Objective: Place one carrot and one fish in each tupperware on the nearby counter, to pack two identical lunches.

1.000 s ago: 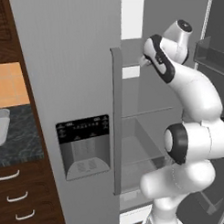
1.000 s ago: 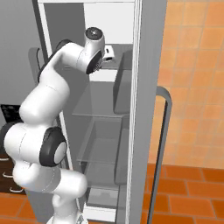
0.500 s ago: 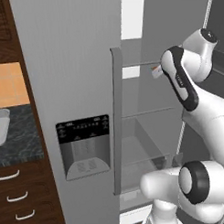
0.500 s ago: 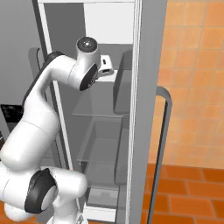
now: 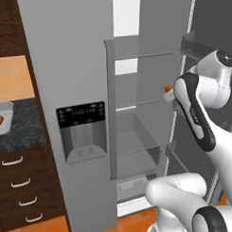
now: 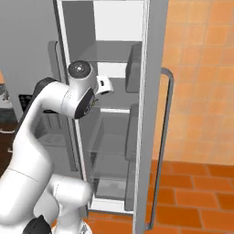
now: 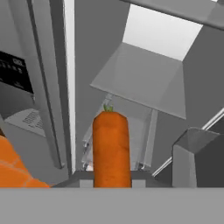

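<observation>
Carrot (image 7: 111, 148), a stubby bright-orange tapered one, sits clamped in the tool (image 7: 112, 177) in front of the open grey fridge (image 5: 141, 112), beside its glass shelves. The step in hand looks like carrying it out of the fridge; next it likely must travel to the dark marbled counter (image 5: 19, 130) to the fridge's left and go down into a tray. The shallow pale rectangular tupperware (image 5: 2, 118) there shows something orange inside, too small to tell what.

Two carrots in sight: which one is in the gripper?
The carrot held upright in the gripper at the open fridge; the other carrot lies in the tupperware on the counter.
</observation>
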You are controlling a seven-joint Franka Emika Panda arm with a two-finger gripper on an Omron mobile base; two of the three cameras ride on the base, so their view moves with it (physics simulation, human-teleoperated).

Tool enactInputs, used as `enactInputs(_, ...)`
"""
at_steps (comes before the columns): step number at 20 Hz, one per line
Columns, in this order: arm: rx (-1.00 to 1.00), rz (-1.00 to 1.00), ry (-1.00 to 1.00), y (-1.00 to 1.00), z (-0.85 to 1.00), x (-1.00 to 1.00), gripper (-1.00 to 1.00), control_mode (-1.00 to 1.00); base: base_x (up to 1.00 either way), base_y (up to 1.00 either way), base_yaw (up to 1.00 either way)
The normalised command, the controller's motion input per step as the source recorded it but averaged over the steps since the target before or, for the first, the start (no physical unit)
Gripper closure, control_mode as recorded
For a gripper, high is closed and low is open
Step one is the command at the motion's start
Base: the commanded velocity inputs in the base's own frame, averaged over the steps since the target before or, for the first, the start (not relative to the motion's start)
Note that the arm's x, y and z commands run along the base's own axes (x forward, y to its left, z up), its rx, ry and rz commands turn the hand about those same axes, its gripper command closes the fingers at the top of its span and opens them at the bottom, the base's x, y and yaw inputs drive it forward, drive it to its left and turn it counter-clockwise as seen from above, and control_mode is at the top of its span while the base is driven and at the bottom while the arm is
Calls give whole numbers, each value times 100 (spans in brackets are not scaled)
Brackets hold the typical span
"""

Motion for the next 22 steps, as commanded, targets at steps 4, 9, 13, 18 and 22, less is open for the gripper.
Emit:
enactInputs(4, 0, 0, 0, 0, 0, 0, 100, 100, -83, 96, 7)
enactInputs(9, 0, 0, 0, 0, 0, 0, 100, 100, -4, 100, 5)
enactInputs(13, 0, 0, 0, 0, 0, 0, 100, 100, 0, 100, -7)
enactInputs(18, 0, 0, 0, 0, 0, 0, 100, 100, 0, 100, -22)
enactInputs(22, 0, 0, 0, 0, 0, 0, 100, 100, 1, 100, -15)
